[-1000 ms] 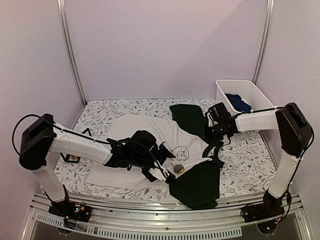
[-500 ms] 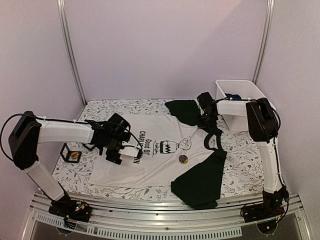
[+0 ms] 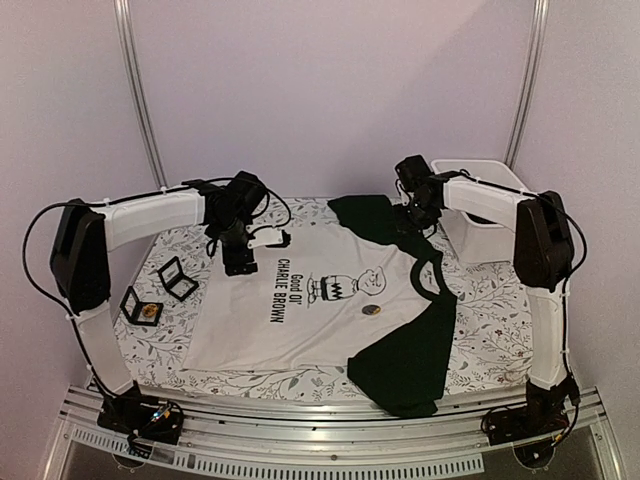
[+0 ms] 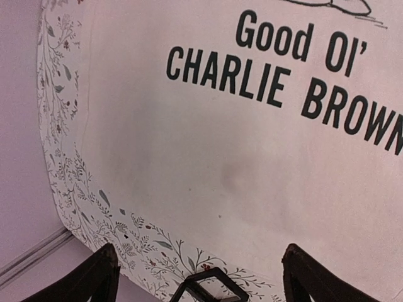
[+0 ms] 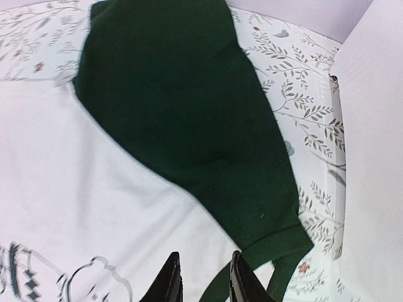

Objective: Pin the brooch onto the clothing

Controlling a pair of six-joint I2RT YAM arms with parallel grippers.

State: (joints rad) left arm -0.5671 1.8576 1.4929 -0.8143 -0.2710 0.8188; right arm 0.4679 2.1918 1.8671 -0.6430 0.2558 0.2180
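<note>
My left gripper [image 4: 200,251] is spread wide with nothing in it, hovering over the white T-shirt [image 4: 220,157], near the "Good Ol' Charlie Brown" lettering [image 4: 283,63]. My right gripper [image 5: 203,267] has its fingers close together with a slim gap, nothing pinched, right by the collar [image 5: 277,264] and dark green sleeve [image 5: 189,113]. From the top camera the shirt lies flat mid-frame on the floral cloth [image 3: 480,300]. The brooch [image 3: 371,310] sits on the white chest just below the cartoon face [image 3: 360,283]. A small open black box [image 3: 180,278] is off at the left.
</note>
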